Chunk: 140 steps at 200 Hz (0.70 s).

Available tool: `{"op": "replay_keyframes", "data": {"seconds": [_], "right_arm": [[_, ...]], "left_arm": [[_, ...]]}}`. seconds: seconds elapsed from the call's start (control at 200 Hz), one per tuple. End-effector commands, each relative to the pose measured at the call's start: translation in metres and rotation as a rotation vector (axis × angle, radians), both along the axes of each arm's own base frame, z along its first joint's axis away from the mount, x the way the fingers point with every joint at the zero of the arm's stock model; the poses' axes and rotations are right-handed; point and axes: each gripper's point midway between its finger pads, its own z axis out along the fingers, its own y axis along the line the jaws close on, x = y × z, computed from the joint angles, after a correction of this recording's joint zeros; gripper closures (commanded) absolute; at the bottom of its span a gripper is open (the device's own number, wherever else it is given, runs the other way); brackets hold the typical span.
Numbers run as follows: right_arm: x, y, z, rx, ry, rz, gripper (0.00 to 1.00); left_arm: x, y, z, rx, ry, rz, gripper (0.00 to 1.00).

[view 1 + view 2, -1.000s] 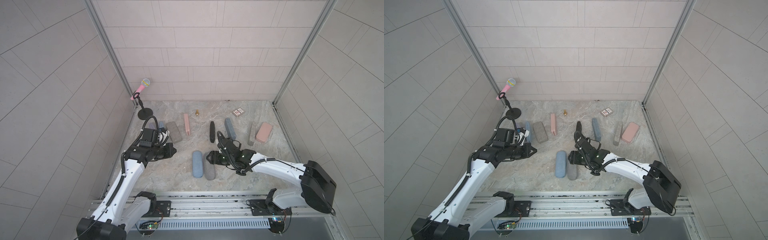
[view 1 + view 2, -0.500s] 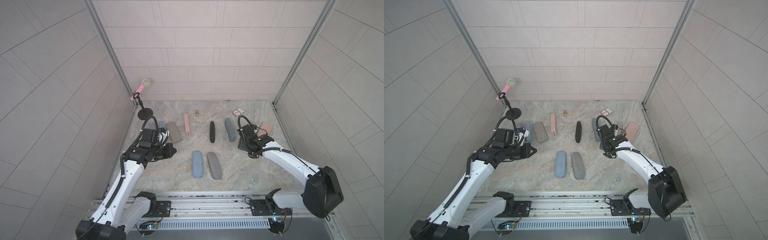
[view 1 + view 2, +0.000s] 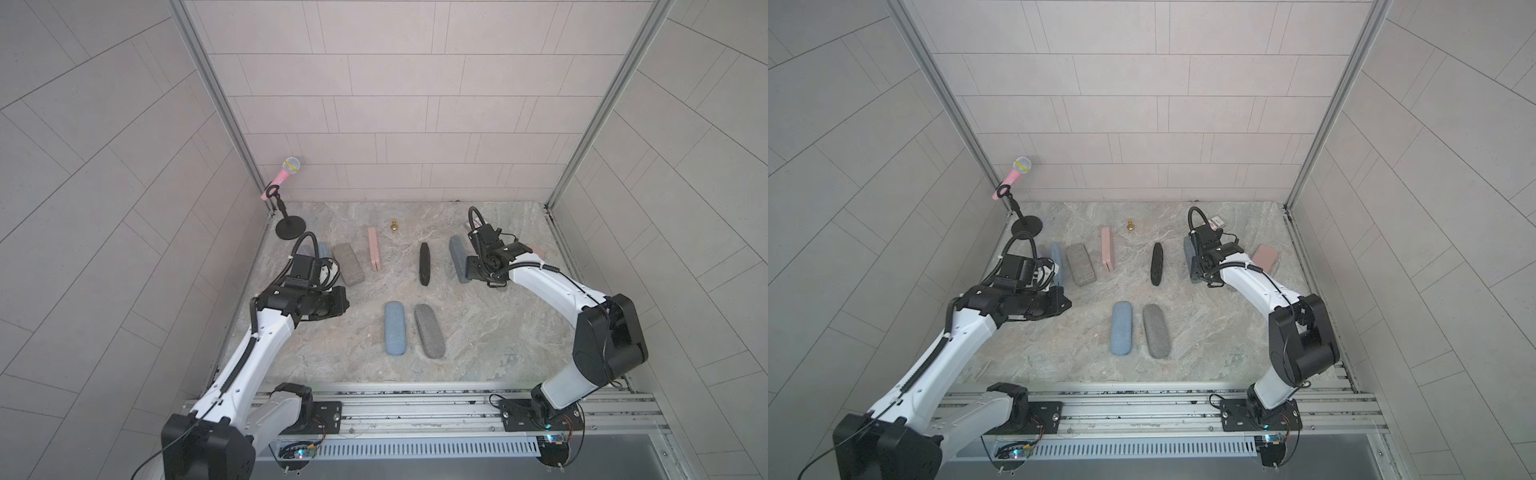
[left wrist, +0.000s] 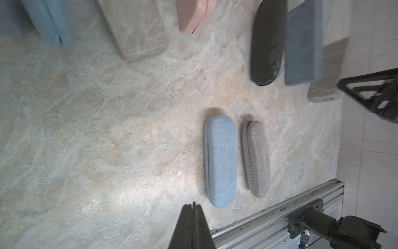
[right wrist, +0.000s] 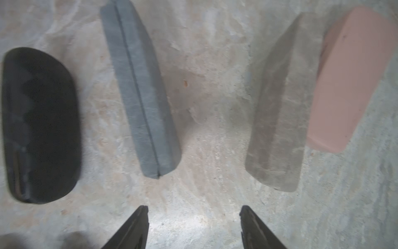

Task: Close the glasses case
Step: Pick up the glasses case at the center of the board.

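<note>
Right jaws stand wide, hovering over bare desk [image 5: 211, 151] between the slate-blue case [image 5: 140, 97] and the grey glasses case [image 5: 277, 112], which looks shut to us. We'd centre over it and press down evenly, sparing the pink case [image 5: 353, 82]. Left jaws pressed together, well apart.

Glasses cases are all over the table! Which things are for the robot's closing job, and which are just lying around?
For the job, probably: the open right gripper; the slate-blue case and marbled grey case just ahead of it. I cannot tell which one it wants.
Just lying around: the pink microphone, the small gold piece, the small box.
</note>
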Motion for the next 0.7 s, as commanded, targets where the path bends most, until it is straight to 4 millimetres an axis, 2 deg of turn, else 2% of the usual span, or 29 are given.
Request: {"op": "replay_keyframes", "data": {"seconds": [0.0,0.075,0.18,0.355,0.515,0.696], "right_arm": [[-0.001,0.036,0.009,0.030,0.025,0.147,0.31],[0.002,0.062,0.011,0.028,0.031,0.219,0.31],[0.011,0.092,0.000,0.025,0.069,0.269,0.31],[0.032,0.130,-0.030,0.033,0.131,0.300,0.30],[0.047,0.151,-0.052,0.050,0.169,0.306,0.30],[0.059,0.157,-0.074,0.039,0.197,0.294,0.30]], "left_arm": [[-0.004,0.004,-0.006,0.047,0.063,-0.023,0.95],[-0.004,0.005,-0.007,0.050,0.062,-0.020,0.95],[-0.004,0.007,0.000,0.051,0.018,-0.004,0.92],[-0.004,0.009,0.007,0.045,-0.028,0.020,0.91],[-0.005,0.006,0.009,0.027,-0.030,0.010,0.91],[-0.005,0.003,0.011,0.010,-0.036,-0.003,0.91]]}}
